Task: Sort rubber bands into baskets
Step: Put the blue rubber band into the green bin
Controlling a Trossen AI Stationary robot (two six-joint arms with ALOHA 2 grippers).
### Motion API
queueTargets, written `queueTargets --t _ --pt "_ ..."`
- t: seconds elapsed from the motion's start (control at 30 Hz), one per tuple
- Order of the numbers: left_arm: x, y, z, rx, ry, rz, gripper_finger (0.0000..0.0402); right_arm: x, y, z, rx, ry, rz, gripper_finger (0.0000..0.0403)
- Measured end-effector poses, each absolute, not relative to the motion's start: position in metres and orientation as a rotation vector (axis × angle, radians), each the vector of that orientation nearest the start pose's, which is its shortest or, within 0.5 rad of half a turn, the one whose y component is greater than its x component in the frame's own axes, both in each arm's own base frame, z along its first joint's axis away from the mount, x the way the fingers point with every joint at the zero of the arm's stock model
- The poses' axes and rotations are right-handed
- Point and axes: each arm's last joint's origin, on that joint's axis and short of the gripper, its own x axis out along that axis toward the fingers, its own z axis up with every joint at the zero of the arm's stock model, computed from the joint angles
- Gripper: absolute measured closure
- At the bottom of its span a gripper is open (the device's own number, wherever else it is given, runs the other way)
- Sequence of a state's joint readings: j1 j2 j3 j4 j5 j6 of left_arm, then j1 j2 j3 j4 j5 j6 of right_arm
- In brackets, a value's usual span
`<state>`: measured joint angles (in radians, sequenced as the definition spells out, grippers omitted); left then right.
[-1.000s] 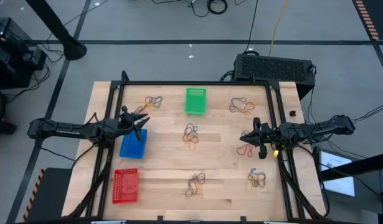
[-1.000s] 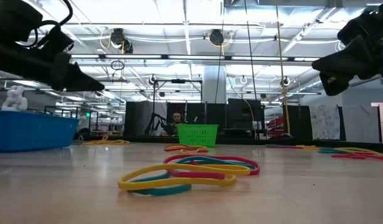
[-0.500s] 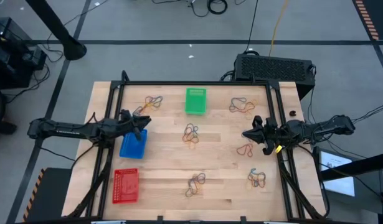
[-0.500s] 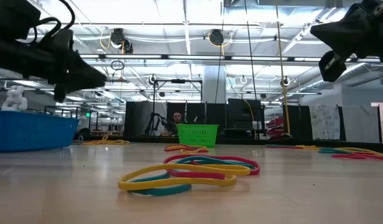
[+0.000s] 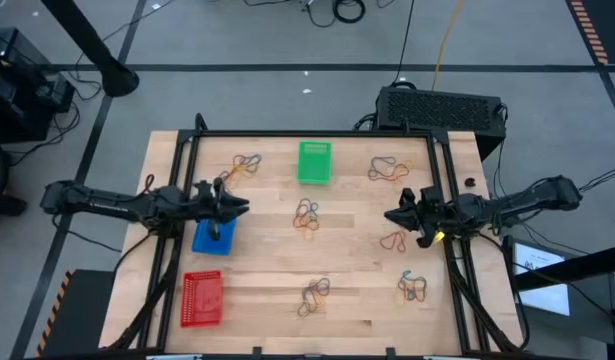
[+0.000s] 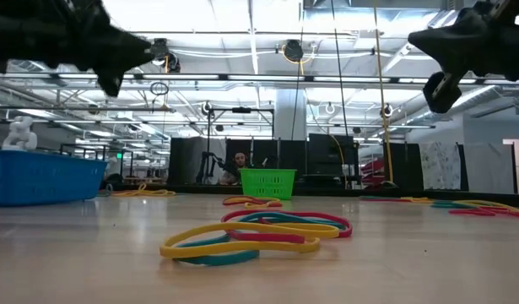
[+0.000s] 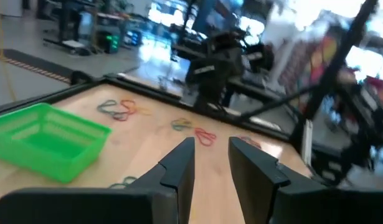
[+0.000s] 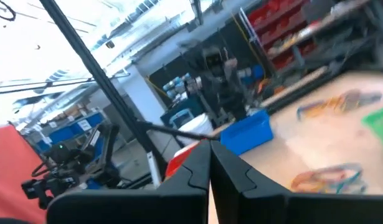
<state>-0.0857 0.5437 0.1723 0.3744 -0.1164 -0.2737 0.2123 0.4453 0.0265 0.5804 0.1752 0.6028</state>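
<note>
Rubber bands (image 5: 306,215) lie scattered between my two raised grippers.
My left gripper (image 5: 233,203) hovers above the blue basket (image 5: 214,234), fingers parted, empty; my right gripper (image 5: 392,216) is closed, empty.

We see three mesh baskets: the green basket (image 5: 314,162) at the far middle, the blue basket (image 5: 213,235) at the left, the red basket (image 5: 201,298) near the front-left corner. The rubber bands (image 5: 306,215) lie flat in small mixed-colour tangles scattered across the wood, none visibly inside a basket.
</note>
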Motion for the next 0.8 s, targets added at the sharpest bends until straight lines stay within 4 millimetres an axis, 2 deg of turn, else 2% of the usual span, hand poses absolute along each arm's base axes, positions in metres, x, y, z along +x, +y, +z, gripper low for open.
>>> queueTargets --t 0.1,0.17,0.37,0.47,0.57,0.67,0.8 --pt "0.154 -0.018 0.221 -0.208 0.055 -0.039 0.0297 0.130 0.029 0.186 0.678 -0.098 0.120 0.0401" --pt "0.164 -0.024 0.228 -0.167 0.125 -0.065 0.0297 0.137 0.036 0.193 0.700 -0.061 0.148 0.0401" --pt "0.189 -0.036 0.245 0.001 0.203 -0.116 0.0297 0.169 0.065 0.241 0.686 0.077 0.340 0.0401" --pt "0.198 -0.037 0.248 0.080 0.205 -0.121 0.0297 0.182 0.077 0.264 0.574 0.201 0.384 0.0401" --pt "0.206 -0.035 0.248 0.150 0.221 -0.112 0.0297 0.193 0.085 0.276 0.370 0.323 0.381 0.0401" --pt "0.213 -0.031 0.246 0.169 0.205 -0.099 0.0297 0.203 0.088 0.284 0.186 0.356 0.389 0.0401" --pt "0.220 -0.025 0.243 0.156 0.198 -0.126 0.0297 0.216 0.090 0.285 0.084 0.361 0.386 0.0401"
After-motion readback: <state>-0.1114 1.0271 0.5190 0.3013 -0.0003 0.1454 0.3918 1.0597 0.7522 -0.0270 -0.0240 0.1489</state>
